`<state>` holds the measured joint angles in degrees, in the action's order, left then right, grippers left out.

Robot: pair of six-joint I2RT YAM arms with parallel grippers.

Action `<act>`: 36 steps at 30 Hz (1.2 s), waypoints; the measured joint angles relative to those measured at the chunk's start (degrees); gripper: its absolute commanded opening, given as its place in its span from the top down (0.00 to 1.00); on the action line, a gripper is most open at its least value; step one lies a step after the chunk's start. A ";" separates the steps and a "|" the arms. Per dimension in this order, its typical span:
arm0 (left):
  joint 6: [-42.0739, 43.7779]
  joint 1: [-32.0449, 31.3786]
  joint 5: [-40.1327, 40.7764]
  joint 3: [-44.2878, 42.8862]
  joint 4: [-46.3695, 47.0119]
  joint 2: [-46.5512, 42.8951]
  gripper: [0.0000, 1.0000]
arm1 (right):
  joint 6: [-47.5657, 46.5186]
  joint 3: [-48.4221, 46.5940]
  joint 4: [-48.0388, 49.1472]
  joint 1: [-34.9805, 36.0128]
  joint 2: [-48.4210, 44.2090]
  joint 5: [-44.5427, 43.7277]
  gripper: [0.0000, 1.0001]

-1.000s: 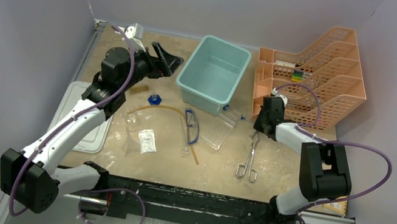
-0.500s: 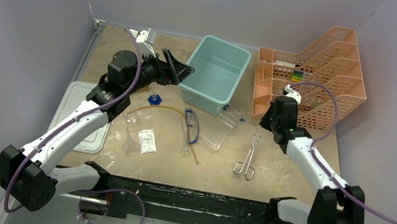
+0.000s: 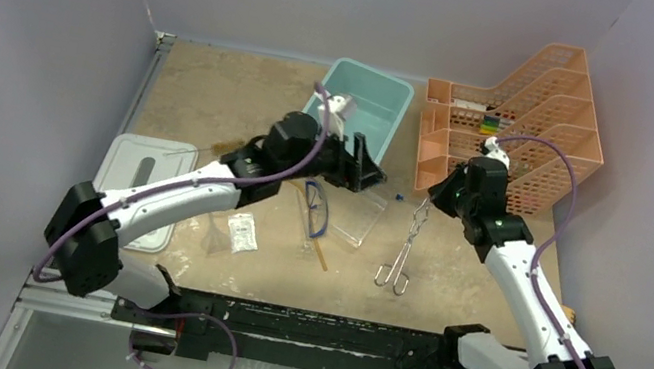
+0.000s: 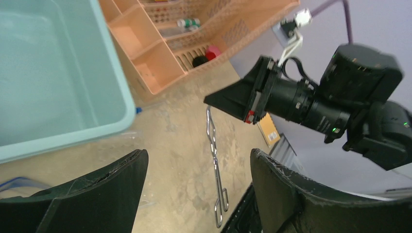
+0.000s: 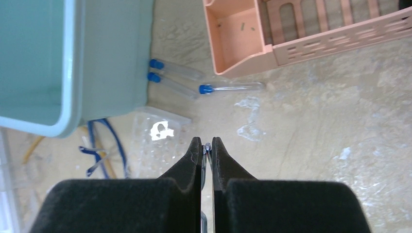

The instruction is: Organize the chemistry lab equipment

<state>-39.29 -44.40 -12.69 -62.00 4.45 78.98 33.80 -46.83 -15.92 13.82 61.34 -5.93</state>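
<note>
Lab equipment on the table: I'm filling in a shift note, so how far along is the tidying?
Done: nothing visibly; the teal bin looks empty. In hand: the right end effector is shut on the tip of the metal tongs; the left end effector is open and empty near the bin. Left: goggles, clear rack, plastic packets, amber tube and blue-capped tubes all lie loose on the table.

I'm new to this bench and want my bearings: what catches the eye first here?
The big orange mesh tiered tray at the back right and the teal plastic tub beside it dominate. Mid-table, the right gripper pinches the far end of long metal tongs, while the open left gripper hovers by the tub's near wall.
</note>
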 measured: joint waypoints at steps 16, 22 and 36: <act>4.50 -10.36 0.11 -10.21 -12.74 13.99 0.40 | 9.07 -10.47 -1.51 0.00 -0.35 4.15 1.00; 5.25 -10.38 -3.87 -10.34 -13.20 15.28 0.66 | 11.17 -12.41 -0.09 0.00 1.18 4.74 1.00; 6.64 -6.49 -5.25 -13.94 -16.72 16.04 1.00 | 13.07 -13.44 3.72 -1.22 3.15 8.94 0.23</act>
<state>-32.64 -50.89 -17.93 -75.94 -12.27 95.02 46.87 -60.27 -12.21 12.60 64.49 3.01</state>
